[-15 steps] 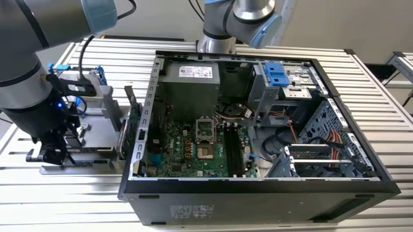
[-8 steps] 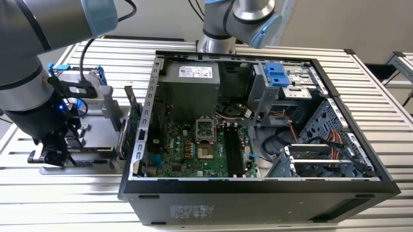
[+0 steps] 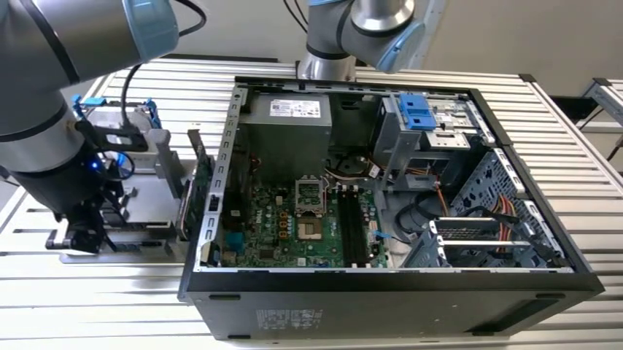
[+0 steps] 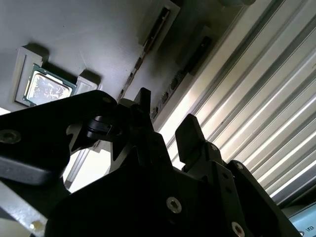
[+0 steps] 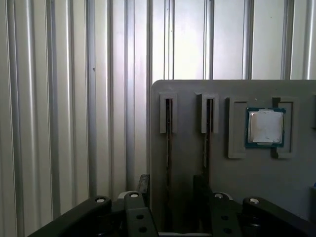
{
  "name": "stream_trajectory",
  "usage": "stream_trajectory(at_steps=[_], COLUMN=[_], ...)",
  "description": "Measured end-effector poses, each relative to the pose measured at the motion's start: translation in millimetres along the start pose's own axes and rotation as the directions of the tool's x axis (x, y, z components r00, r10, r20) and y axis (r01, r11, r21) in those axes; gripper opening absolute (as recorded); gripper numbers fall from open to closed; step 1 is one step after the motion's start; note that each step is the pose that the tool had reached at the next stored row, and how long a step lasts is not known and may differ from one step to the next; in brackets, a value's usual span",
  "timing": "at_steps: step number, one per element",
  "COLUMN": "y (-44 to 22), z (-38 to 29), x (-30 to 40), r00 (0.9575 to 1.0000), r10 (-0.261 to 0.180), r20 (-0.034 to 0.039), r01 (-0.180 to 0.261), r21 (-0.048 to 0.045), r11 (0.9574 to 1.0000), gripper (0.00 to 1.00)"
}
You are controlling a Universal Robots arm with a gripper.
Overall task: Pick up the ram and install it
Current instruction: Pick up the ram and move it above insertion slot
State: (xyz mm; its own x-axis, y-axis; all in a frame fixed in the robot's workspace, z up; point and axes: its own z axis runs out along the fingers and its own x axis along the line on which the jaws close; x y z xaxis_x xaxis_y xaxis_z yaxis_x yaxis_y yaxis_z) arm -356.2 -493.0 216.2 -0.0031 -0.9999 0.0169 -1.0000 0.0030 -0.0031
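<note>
- The black gripper (image 4: 166, 119) takes up the near part of the second wrist view, its two fingers (image 4: 190, 136) parted with a bright gap between the tips.
- Beyond it lies a flat grey tray (image 4: 89, 34).
- A square processor chip (image 4: 47, 89) with a greenish border sits in a raised recess of the tray, off to one side of the gripper.
- Two raised slot blocks (image 4: 155, 24) stand side by side near the tray's edge.
- A thin dark strip (image 4: 170, 88) runs from the slot block nearer the tray's edge toward the gap between the fingers; what it is cannot be told.
- A ribbed metal table (image 4: 256, 108) borders the tray, its grooves catching light.
</note>
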Motion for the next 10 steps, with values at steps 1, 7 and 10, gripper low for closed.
stream_trajectory(at_steps=[1,7,10], y=[0.1,1.0,1.6], z=[0.5,3.6,6.1], x=[0.0,-0.1,-0.4], r00=[1.0000,1.0000,1.0000], r10=[-0.002,-0.009,-0.009], r20=[-0.0001,0.0001,0.0002], r01=[0.002,0.009,0.009], r21=[0.0012,0.0030,0.0039], r11=[1.0000,1.0000,0.9999], gripper=[1.00,1.00,1.00])
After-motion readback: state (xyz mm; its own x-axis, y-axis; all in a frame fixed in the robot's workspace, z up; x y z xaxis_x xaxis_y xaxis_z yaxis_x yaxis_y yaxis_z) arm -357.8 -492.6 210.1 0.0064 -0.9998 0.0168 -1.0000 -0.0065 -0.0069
